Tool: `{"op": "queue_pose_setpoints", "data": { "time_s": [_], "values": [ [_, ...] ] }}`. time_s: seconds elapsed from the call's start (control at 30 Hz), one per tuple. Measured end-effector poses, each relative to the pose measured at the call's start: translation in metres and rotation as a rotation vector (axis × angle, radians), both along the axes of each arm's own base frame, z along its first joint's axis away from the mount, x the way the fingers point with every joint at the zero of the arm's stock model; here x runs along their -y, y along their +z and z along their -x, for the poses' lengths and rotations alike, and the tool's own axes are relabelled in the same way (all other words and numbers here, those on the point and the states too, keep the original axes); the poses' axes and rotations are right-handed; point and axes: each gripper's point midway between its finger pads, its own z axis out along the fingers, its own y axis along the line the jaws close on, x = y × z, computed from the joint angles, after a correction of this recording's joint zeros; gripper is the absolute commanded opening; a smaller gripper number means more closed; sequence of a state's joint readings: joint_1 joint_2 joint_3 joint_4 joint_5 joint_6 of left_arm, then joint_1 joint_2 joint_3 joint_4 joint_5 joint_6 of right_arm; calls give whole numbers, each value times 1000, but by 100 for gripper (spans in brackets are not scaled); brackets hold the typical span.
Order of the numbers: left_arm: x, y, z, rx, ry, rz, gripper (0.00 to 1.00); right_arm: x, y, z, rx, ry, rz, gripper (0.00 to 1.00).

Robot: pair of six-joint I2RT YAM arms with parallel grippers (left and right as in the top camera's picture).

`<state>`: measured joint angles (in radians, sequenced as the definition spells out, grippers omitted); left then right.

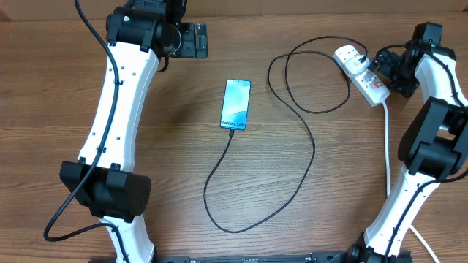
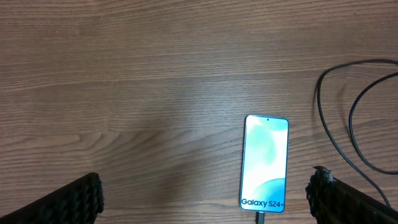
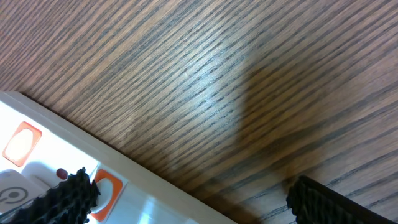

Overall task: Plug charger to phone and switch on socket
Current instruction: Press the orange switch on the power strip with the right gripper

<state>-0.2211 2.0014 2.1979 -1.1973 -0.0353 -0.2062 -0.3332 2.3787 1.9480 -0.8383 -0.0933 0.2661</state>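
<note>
Phone [image 1: 235,104] is lying flat on the bench [image 1: 329,212], centre of the overhead frame, screen up, and only the charger cable is touching it. Charger cable [image 1: 313,146] is running from the phone's lower short edge, looping across the bench to the right, then up to the top end of the socket strip [image 1: 362,73] in the upper right.

You're parking the left gripper [image 1: 191,40] at the upper left, well apart from the phone. Its jaws are standing wide and holding nothing. In the wrist view [image 2: 205,196] the phone [image 2: 265,163] is sitting between them, further off.

You're hovering the right gripper [image 1: 382,64] at the socket strip, jaws spread wide, gripping nothing. In its wrist view [image 3: 193,196] one finger [image 3: 68,193] is sitting over the strip [image 3: 143,199] just beside a red switch [image 3: 107,190]. Can't tell if it's touching.
</note>
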Motion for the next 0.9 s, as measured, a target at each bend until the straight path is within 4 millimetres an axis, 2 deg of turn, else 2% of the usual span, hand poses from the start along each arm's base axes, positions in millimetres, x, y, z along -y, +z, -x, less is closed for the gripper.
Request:
{"op": "queue_pose_setpoints", "data": {
  "time_s": [0.9],
  "values": [
    [0,0,0,0,0,0,100,-11,-5,14,-48,5,-85,100]
  ]
}}
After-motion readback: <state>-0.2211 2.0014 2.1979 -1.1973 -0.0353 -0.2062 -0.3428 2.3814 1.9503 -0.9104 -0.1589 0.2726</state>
